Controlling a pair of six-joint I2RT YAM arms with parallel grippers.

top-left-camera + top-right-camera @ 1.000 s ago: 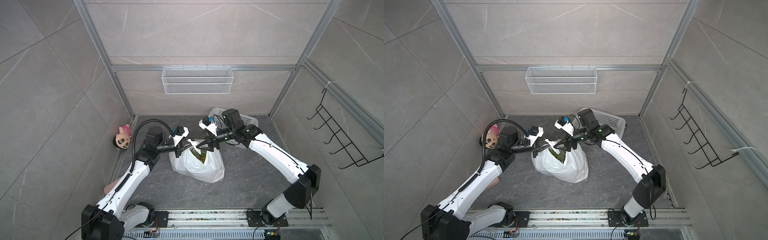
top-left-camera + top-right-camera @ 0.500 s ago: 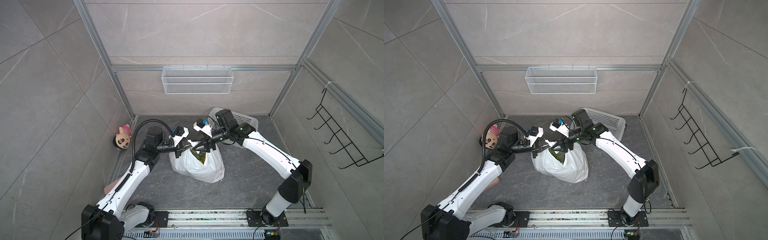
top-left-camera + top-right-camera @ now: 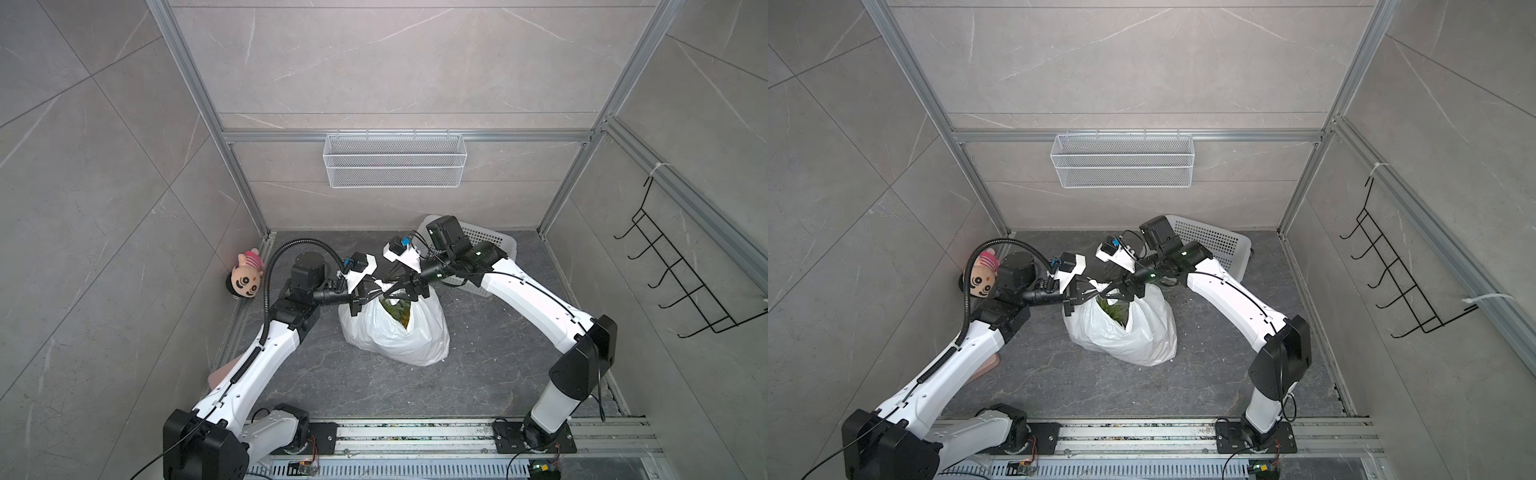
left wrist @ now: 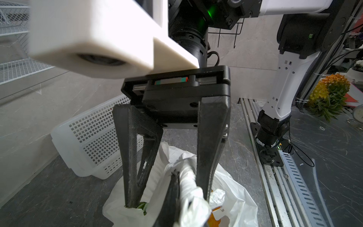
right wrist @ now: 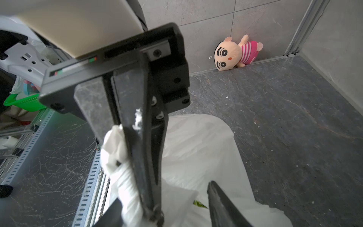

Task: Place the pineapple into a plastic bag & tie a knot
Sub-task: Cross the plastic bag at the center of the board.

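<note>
**Centre of the dark floor:** plastic bag (image 3: 399, 336), slumped between the two arms, mouth drawn upward. Through the gap in the mouth, only green leaves and a patch of yellow of the pineapple (image 3: 397, 309); rest veiled by white film.

**Left gripper** (image 5: 154, 212): pressed together, pinching a twisted handle strip (image 5: 125, 176) of the bag near the tips. Exact line of contact masked by bunched plastic.

**Right gripper** (image 4: 169, 199): spread, with fingers (image 4: 133, 157) standing either side of that strip and of the left tips, clamping nothing that shows. In the right wrist view, own fingers, all but the tips, cut off by the frame edge.

**Handle junction:** knotted or merely twisted, impossible to tell in any view. Tiny in both top views; covered by black fingers up close.

**Behind the right arm:** white perforated basket (image 3: 490, 243), tipped against the back wall, near part hidden by the wrist.

**Left corner:** plush toy (image 3: 245, 280), lying at the foot of the wall.

**Back wall:** wire shelf (image 3: 395, 160).

**Right wall:** black hook rack (image 3: 681, 282).

**Beyond the base rail, seen from the left wrist only:** second pineapple (image 4: 332, 92), soft in focus, lower leaves merging with clutter.
</note>
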